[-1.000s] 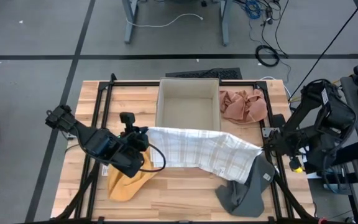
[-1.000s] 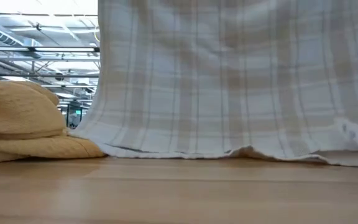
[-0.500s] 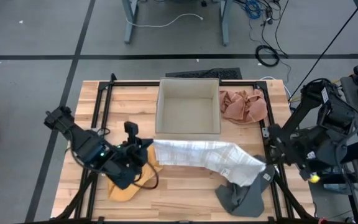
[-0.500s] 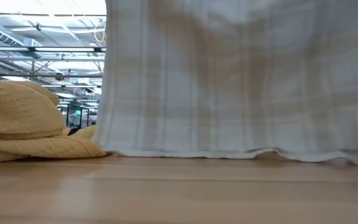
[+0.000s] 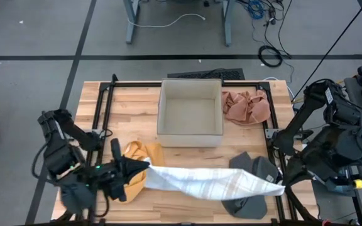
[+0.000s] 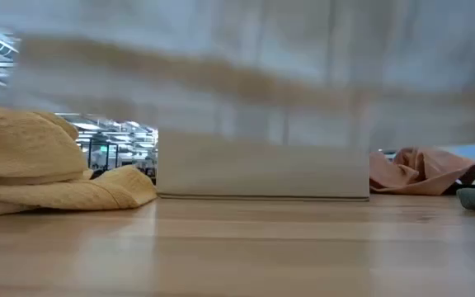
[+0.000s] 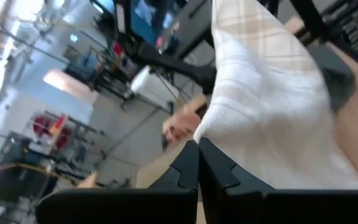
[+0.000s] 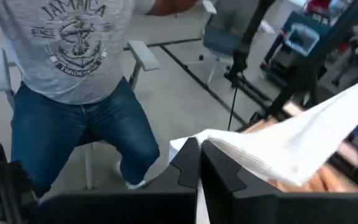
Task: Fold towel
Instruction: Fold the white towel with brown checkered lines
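So far no fold shows: the plaid towel (image 5: 209, 184) hangs stretched in a narrow band across the lower middle of the high view, clear of the worktop (image 5: 187, 198), with the left jaws (image 5: 144, 168) shut on its left end and the right jaws (image 5: 280, 187) shut on its right end. By my judgement all folding is left. Below it, bare wood is tight: the yellow cloth (image 5: 140, 164) lies at lower left, the grey cloth (image 5: 251, 168) at lower right, and the box (image 5: 190, 113) at upper centre.

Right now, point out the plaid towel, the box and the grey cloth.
plaid towel (image 5: 206, 183), high view, middle of the stretched span.
box (image 5: 190, 139), high view, its near wall.
grey cloth (image 5: 247, 162), high view, the part beyond the towel.
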Controlling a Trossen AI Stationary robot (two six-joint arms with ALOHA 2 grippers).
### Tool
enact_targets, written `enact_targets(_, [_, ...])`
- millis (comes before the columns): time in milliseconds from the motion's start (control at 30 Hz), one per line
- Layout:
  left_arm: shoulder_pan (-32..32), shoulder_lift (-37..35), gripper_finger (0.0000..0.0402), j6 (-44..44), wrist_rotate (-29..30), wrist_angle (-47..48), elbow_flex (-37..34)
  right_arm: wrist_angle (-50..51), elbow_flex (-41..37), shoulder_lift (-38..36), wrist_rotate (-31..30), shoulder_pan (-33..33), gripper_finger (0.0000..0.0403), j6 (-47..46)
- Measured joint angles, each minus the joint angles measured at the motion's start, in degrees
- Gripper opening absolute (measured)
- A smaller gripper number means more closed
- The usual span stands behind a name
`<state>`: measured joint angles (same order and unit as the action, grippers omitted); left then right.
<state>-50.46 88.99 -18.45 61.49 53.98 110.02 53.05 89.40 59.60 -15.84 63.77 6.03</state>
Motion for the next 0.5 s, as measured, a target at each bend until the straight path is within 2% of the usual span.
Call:
enact_targets(133, [-0.32, 0.0, 0.0, -1.02, 0.03, -0.39, 0.1, -0.11, 0.0, -0.04, 0.13, 0.74, 0.0, 1.53])
enact_targets(267, [1.01, 0.0, 0.0, 2.34, 0.26, 3.23, 0.1, 1.34, 0.02, -0.05, -0.58, 0.87, 0.0, 0.0])
enact_targets(367, [3.49, 0.0, 0.0, 8.17, 0.46, 9.3, 0.1, 5.94, 0.05, -0.03, -3.98, 0.85, 0.0, -4.85])
enact_targets(500, [7.69, -0.04, 0.0, 16.95, -0.84, 16.86, -1.21, 16.41, -0.23, 0.11, -10.36, 0.82, 0.0, -16.11])
